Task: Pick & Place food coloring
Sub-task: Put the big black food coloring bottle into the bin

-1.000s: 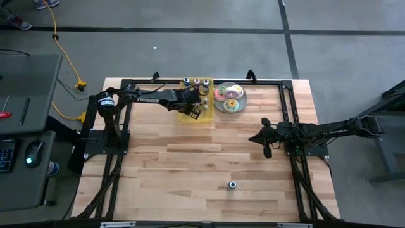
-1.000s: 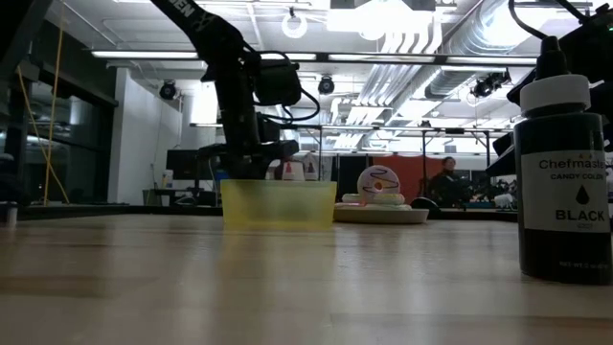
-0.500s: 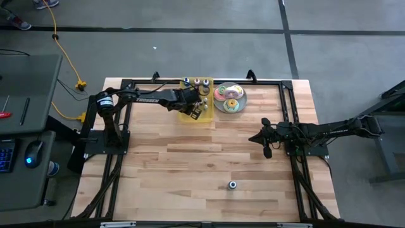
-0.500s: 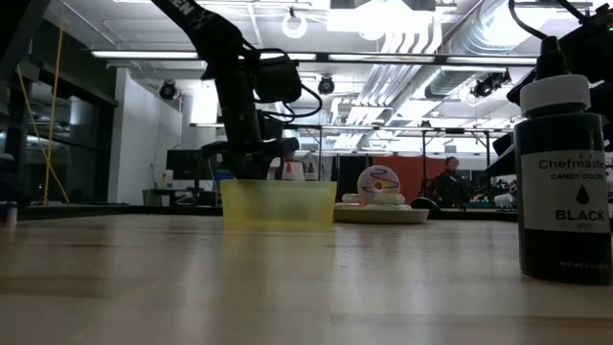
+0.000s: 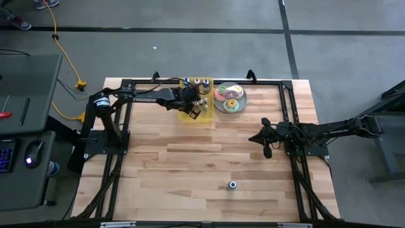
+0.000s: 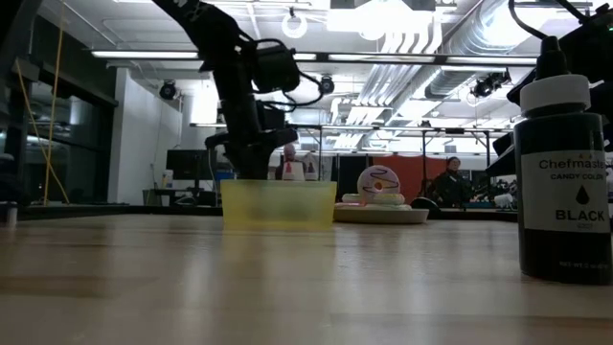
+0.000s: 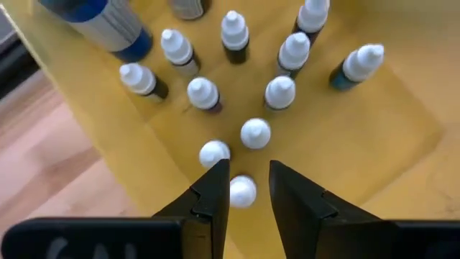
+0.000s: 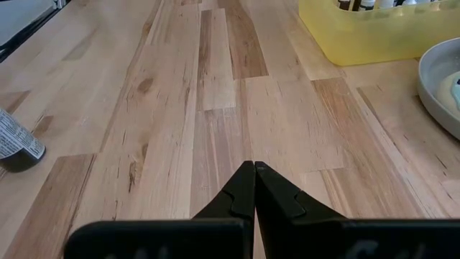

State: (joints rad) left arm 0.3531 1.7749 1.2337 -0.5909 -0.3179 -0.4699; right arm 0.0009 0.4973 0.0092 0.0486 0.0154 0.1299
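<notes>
Over the yellow tray (image 5: 190,116) at the desk's (image 5: 190,164) far edge, the left pincer (image 7: 243,188) hangs slightly parted around one white-capped food coloring bottle (image 7: 242,191), fingers (image 7: 213,194) flanking it. The right pincer (image 8: 254,188) waits closed, empty, at right.

The rectangular plastic tray (image 7: 374,144) is translucent yellow, and the little food coloring bottles (image 7: 255,134) in it all have white dropper caps over dark bodies, one looking teal (image 7: 345,75). A bigger bottle (image 7: 108,25) has a blue and grey label. The round plate of doughnuts (image 5: 229,98) shows pink, yellow and green frosting. The table (image 8: 215,108) is light butcher-block wood with striped planks. A lone black bottle (image 6: 561,182) has a white collar and black lettering.
</notes>
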